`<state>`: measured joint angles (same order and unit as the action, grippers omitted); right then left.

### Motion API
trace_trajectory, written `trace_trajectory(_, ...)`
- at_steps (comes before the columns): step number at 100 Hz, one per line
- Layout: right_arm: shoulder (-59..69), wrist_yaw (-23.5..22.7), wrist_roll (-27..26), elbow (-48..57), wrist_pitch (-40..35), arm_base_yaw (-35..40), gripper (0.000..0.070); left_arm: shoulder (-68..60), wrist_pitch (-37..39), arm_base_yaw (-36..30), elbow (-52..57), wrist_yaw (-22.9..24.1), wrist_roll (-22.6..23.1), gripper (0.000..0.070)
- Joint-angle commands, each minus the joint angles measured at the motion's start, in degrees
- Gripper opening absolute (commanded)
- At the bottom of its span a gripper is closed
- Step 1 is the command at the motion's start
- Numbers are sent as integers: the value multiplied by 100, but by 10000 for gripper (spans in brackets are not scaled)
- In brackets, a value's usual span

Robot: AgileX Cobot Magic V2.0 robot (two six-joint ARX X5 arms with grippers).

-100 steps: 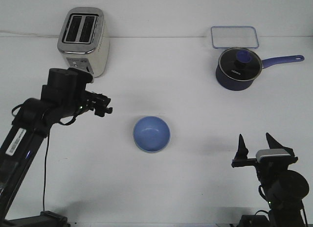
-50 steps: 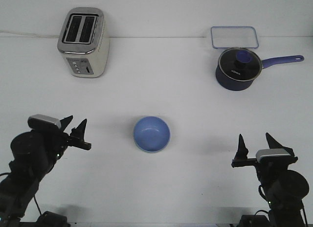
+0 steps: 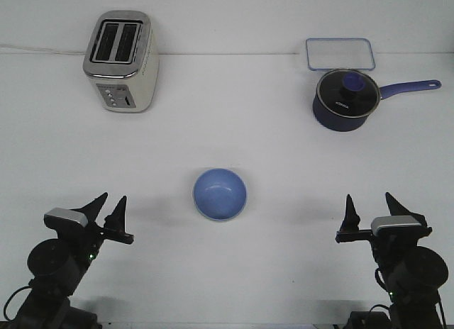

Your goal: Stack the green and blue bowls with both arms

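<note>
A light blue bowl (image 3: 220, 193) stands upright in the middle of the white table, with nothing showing inside it. The green bowl is hidden or out of view. My left gripper (image 3: 108, 208) sits low at the front left, open and holding nothing, well left of the bowl. At the front right my right gripper (image 3: 372, 210) is also open with nothing in it, about as far from the bowl on the other side.
A silver toaster (image 3: 120, 59) stands at the back left. At the back right there is a dark blue saucepan (image 3: 344, 102) with a glass lid, its handle pointing right. Behind it lies a clear rectangular container (image 3: 340, 54).
My left arm has drawn back from a raised pose near the toaster to the front left corner, its fingers now spread. The right arm and the blue bowl have not moved.
</note>
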<state>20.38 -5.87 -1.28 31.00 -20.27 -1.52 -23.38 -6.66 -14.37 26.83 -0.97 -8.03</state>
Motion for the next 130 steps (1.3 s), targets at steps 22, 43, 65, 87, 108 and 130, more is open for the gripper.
trace_trajectory(22, -9, -9, -20, 9, 52, 4, 566, -11, 205, -11, 59, 13, -26, 299)
trace_trajectory(43, -9, -9, -20, 9, 52, 4, 151, -11, 203, -11, 59, 13, -22, 30)
trace_trajectory(65, -9, -9, -20, 9, 55, 4, 0, -13, 195, -11, 59, 13, -20, 9)
trace_trajectory(87, -9, -7, -20, 9, 57, 4, 0, -11, 208, -11, 61, 13, -22, 10)
trace_trajectory(108, -9, -7, -20, 9, 57, 4, 0, -11, 208, -11, 61, 11, -22, 10)
trace_trajectory(130, -9, -7, -20, 9, 57, 4, 0, -11, 208, -11, 61, 11, -22, 10)
